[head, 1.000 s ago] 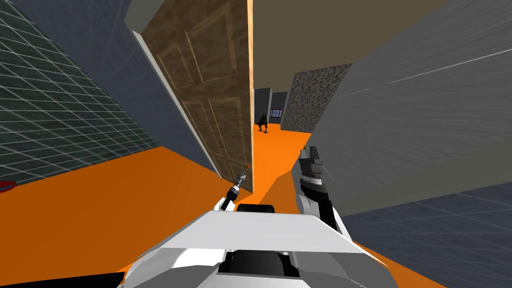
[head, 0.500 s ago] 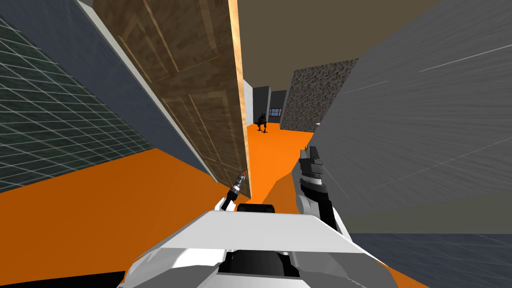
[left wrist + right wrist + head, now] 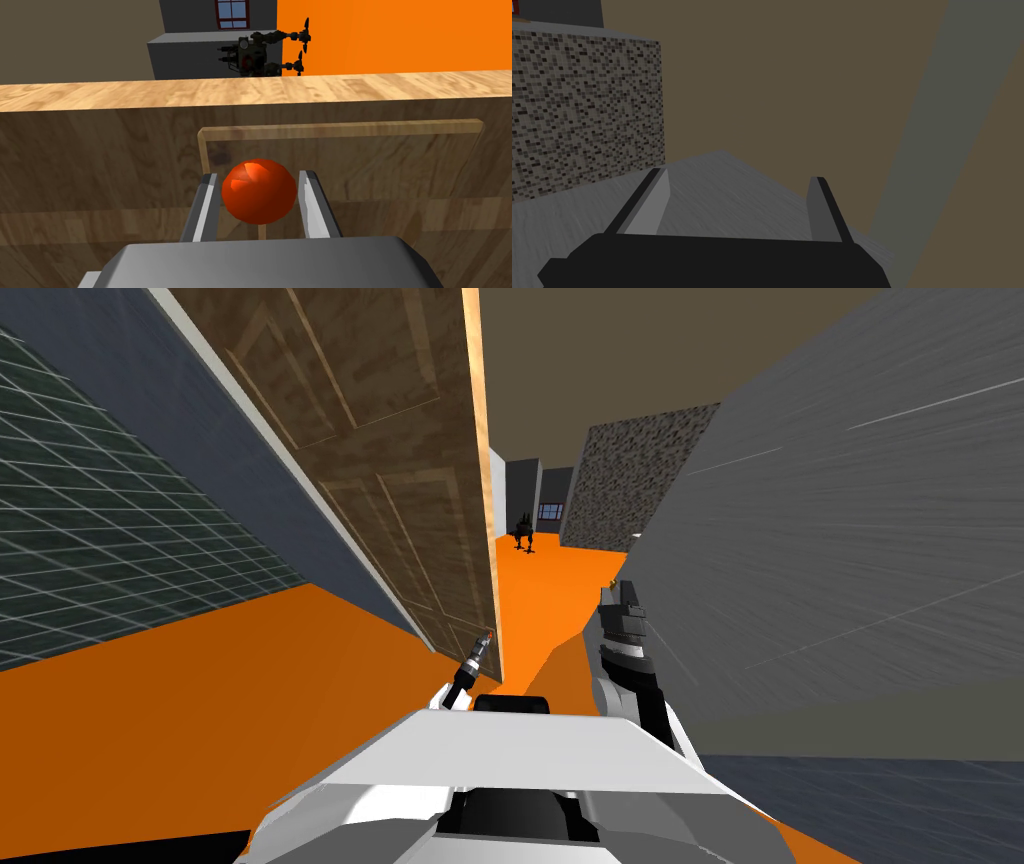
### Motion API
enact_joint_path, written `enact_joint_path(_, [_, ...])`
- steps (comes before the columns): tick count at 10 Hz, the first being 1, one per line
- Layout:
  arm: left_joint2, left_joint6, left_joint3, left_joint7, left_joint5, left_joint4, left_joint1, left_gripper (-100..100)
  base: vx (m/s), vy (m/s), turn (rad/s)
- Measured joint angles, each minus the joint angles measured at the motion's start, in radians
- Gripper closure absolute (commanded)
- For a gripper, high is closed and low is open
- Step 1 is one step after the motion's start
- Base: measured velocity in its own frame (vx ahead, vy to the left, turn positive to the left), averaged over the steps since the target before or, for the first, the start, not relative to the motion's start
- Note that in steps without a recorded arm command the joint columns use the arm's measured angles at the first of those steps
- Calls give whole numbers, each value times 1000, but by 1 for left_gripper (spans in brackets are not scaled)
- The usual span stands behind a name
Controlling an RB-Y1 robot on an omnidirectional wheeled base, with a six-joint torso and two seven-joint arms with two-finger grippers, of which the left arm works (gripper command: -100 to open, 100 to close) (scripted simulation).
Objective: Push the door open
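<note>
A brown panelled wooden door [image 3: 400, 488] stands ajar to my left, its pale edge [image 3: 482, 488] turned toward me. Low on it sits a round red knob [image 3: 490, 634]. My left gripper [image 3: 486, 640] reaches up to that knob. In the left wrist view the red knob [image 3: 259, 191] sits between the two fingers of the left gripper [image 3: 259, 174], which close on its sides against the door face [image 3: 100, 160]. My right gripper [image 3: 622, 588] hangs raised beside the grey wall, and in its wrist view the right gripper [image 3: 738, 174] is open with nothing between the fingers.
A grey wall [image 3: 850, 538] runs close on my right, and a white door frame [image 3: 300, 488] with a dark blue wall on my left. The orange floor [image 3: 540, 588] runs through the gap to a speckled wall [image 3: 620, 488] and a dark legged machine [image 3: 526, 533].
My head view has swung and drawn nearer, so the door looms larger and further left. The left gripper stays at the red knob. The right arm holds still.
</note>
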Motion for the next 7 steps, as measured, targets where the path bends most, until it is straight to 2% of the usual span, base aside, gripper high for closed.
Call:
enact_joint_path(3, [0,2,3,-1,2,5,3,100,63,-32,20])
enact_joint_path(4, [-1,5,7,-3,4,10,3,100,145,-58,22])
enact_joint_path(6, [-4,-6,18,-10,10,33,-6,100,157,-69,18])
enact_joint_path(7, [-6,2,23,-13,12,20,-3,100,184,-87,51])
